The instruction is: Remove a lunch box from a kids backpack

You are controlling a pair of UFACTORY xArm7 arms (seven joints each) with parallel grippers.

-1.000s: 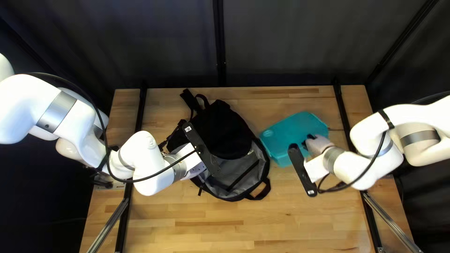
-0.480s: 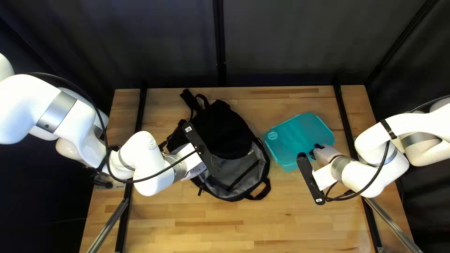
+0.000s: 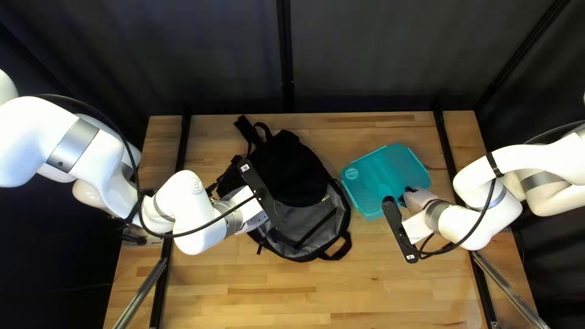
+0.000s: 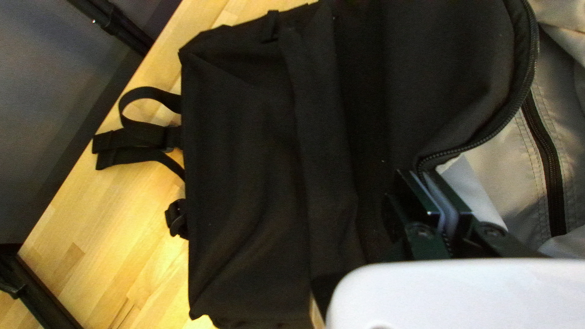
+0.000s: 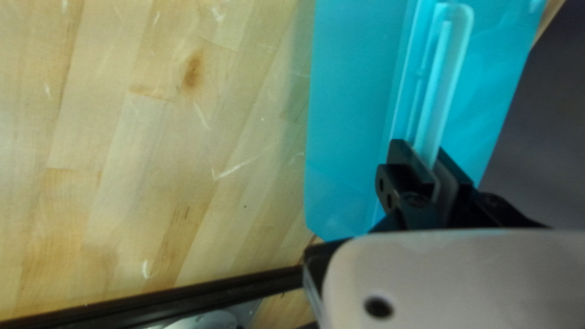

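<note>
Wooden table (image 3: 274,292); lunch box (image 3: 381,176), right of backpack (image 3: 289,173), likely light, stiff, slick. Right gripper (image 5: 429,155) pinching its raised lip (image 5: 448,79), best hold; left gripper (image 4: 421,176) clenched on backpack fabric.

The black cloth backpack (image 3: 286,164) lies on the flat, pale wooden table (image 3: 262,292). Black fabric straps (image 3: 247,131) lie at its far left end, the gray cloth lining (image 3: 306,218) at its near end. Just right of the backpack is the rectangular teal plastic lunch box (image 3: 384,170). A straight black metal bar (image 3: 184,134) runs left of the backpack. Behind the backpack, past the table's far edge, hangs the dark cloth curtain (image 3: 365,61).
</note>
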